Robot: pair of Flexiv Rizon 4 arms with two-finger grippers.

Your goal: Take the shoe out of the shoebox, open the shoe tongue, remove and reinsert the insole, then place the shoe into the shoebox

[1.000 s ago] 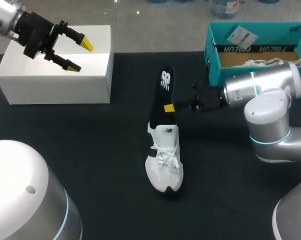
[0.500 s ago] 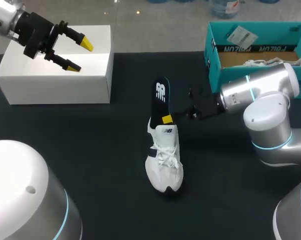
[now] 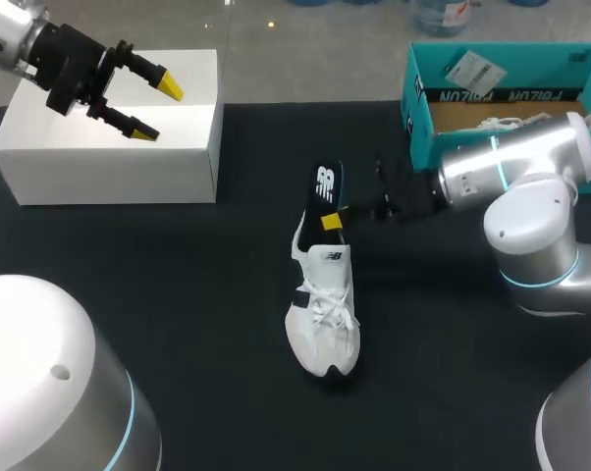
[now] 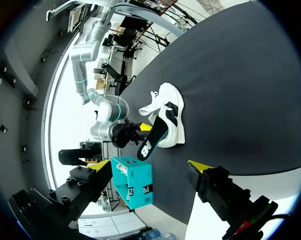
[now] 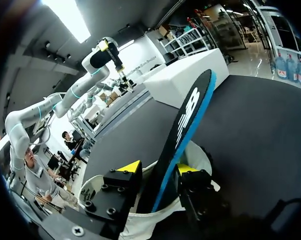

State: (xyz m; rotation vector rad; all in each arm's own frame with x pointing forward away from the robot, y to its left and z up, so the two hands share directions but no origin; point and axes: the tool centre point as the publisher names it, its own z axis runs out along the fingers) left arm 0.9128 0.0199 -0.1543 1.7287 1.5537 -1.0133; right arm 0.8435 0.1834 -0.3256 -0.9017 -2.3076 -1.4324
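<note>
Insole (image 5: 183, 125) loose in my right tool (image 5: 158, 168), slanting up out of the shoe (image 3: 323, 314), lengthwise along it; left tool (image 3: 158, 110) released, far off.

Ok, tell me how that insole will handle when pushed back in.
The insole looks thin and stands straight out of the shoe, so it is probably light yet fairly stiff. Pushed down, it may buckle. The unheld shoe could slide.
</note>
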